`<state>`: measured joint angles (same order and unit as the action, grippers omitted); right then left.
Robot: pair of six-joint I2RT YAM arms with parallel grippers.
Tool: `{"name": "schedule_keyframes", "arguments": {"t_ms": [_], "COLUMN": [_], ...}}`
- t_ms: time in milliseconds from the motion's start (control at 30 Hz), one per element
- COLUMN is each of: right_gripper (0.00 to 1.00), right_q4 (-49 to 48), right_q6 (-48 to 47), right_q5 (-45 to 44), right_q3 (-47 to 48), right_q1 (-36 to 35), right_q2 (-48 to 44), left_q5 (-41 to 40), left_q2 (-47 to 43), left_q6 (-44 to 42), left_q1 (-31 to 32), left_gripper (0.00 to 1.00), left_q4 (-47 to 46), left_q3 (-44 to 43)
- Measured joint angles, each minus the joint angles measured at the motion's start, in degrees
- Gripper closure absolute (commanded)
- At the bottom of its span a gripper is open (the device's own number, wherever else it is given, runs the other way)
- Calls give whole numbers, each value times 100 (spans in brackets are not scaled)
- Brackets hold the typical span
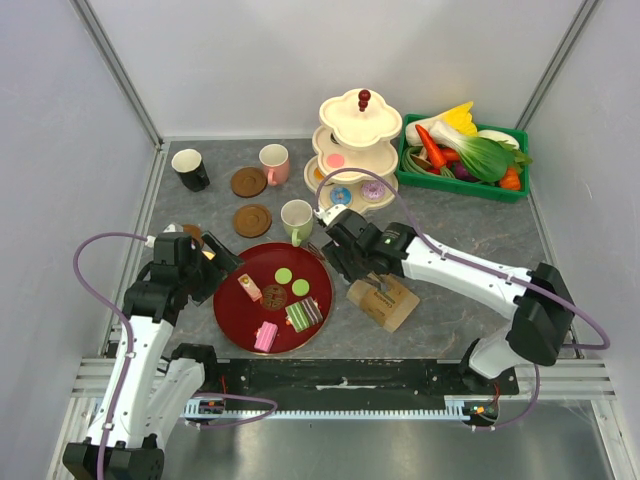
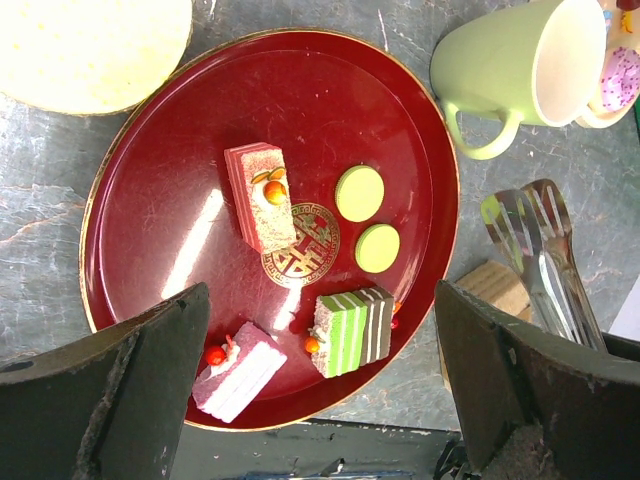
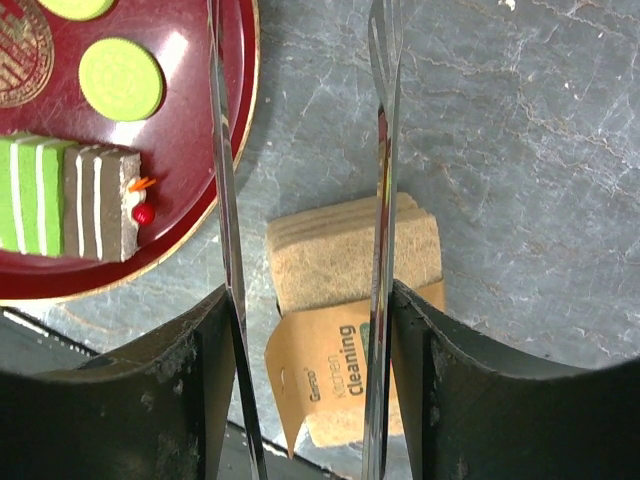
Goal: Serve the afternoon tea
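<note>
**Gripping Tongs Beside the Red Tray**

Top view: the red tray (image 1: 232, 312) sits at lower centre of the grey worktop (image 1: 480, 220). It carries two pink cake slices (image 1: 250, 288), a green-striped cake slice (image 1: 304, 314) and two green macarons (image 1: 284, 275). The pale-green mug (image 1: 297, 221) stands just above the tray's rim. The pink mug (image 1: 274, 164) and black mug (image 1: 190, 169) stand further up and to the left, with two brown coasters (image 1: 248, 181) near them. Iced donuts (image 1: 341, 195) lie on the bottom tier of the cream tiered stand (image 1: 358, 150) at upper centre. The left tool (image 1: 222, 265) hangs at the tray's left edge. The right tool (image 1: 353, 268) is over the tan sponge pack (image 1: 395, 312), just right of the tray.

Left wrist view: the left tool (image 2: 320, 295) is released, spread wide above the tray (image 2: 180, 150). Its fingers (image 2: 130, 380) fill the lower corners of the frame. The striped slice (image 2: 350, 330) lies at lower centre. The metal tongs (image 2: 545, 250) show at right, tips apart, below the pale-green mug (image 2: 520, 70).

Right wrist view: the right tool (image 3: 308, 292) is clenched on the tongs (image 3: 228, 200), one finger against each arm. The arms run up out of the frame, apart. The sponge pack (image 3: 350, 260) lies between them at lower centre, and the striped slice (image 3: 70, 200) sits on the tray at left.
</note>
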<state>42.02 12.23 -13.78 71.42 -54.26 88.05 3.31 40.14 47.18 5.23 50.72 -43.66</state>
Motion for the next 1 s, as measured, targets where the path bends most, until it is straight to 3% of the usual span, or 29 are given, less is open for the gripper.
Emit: {"name": "schedule_keyframes", "arguments": {"t_ms": [200,367,533,1000], "right_gripper": [34,34,32,33], "right_q4": [479,704,723,577], "right_q6": [-79,-162,-328,-726], "right_q5": [184,-13,-348,-767], "right_q3": [122,494,968,1434], "right_q1": [-245,-1019,-1598,-1683], "right_q2": [-382,-374,232,1515], "left_q5": [4,4,2,0], "left_q2": [-17,-17,-17,-83], "left_q6": [-7,-24,-46,-122], "left_q1": [0,0,0,0], "left_gripper": [1,1,1,1], "left_q4": [0,0,11,17], "left_q3": [0,0,0,-2]}}
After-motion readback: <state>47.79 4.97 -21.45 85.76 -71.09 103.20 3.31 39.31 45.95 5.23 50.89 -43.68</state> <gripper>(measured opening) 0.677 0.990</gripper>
